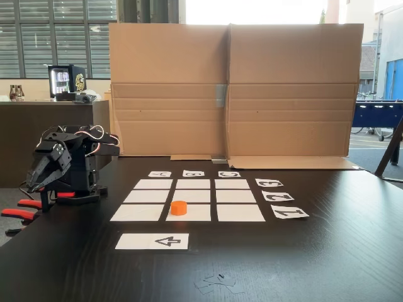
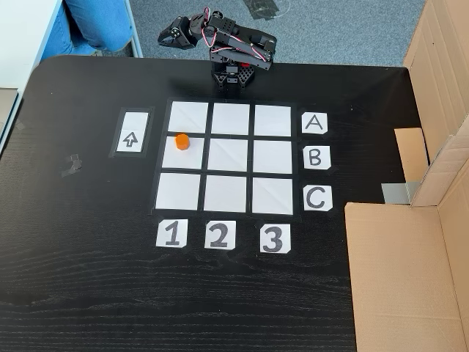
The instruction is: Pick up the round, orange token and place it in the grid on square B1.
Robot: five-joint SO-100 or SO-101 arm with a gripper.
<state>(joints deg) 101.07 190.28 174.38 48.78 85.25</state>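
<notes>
We see the token [image 2: 182, 141] lying on the grid [image 2: 231, 158], in the middle row and the left column as a fixed view from above shows it. This rectangle is in line with the label B [image 2: 315, 157] on the right and the label 1 [image 2: 171, 234] below, so it is square B1 [image 2: 192, 158]. The token sits at the middle of the upper edge of that square. In a fixed view from the table level, the token [image 1: 179, 207] is in the centre of the frame, on the nearest row of the grid [image 1: 189, 200], at the upper edge of the middle rectangle. The gripper [image 2: 165, 37] is at the top of the picture from above, beyond the table edge [image 2: 88, 62], folded back with the arm [image 2: 238, 51], and it is well apart from the token. In the low view the gripper [image 1: 36, 182] hangs at the left of the frame, pointing downward, to the left of the grid. Its jaws look pressed together and nothing is between them. The strip with the arrow [image 2: 130, 139] lies just to the left of the token, not touching it. A cardboard wall [image 1: 233, 88] stands behind the grid in the low view.
</notes>
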